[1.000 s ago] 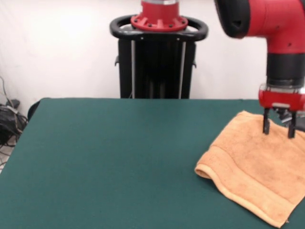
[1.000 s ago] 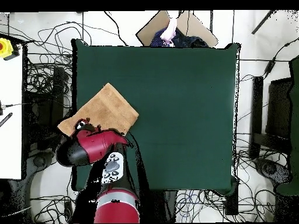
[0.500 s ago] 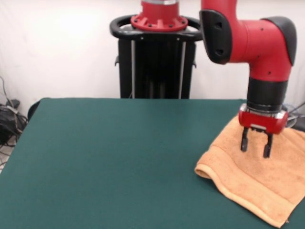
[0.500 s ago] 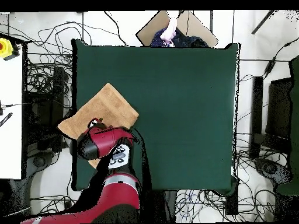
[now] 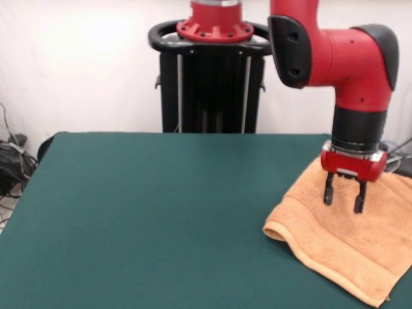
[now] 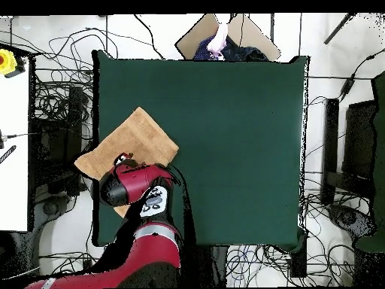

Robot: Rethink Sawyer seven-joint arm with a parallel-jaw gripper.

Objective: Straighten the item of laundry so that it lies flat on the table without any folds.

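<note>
One towel (image 5: 351, 241) lies at the table's (image 5: 148, 219) right edge in the front view, doubled over — a rounded fold faces left, and part of it seems to hang past the table edge. It looks soft, light and limp, so it would sag and drag rather than slide stiffly. The gripper (image 5: 344, 199) hovers over its far half, jaws spread, pinching nothing. A sensible hold would be the top layer near a loose corner or edge — not the fold itself — to peel it open.
</note>
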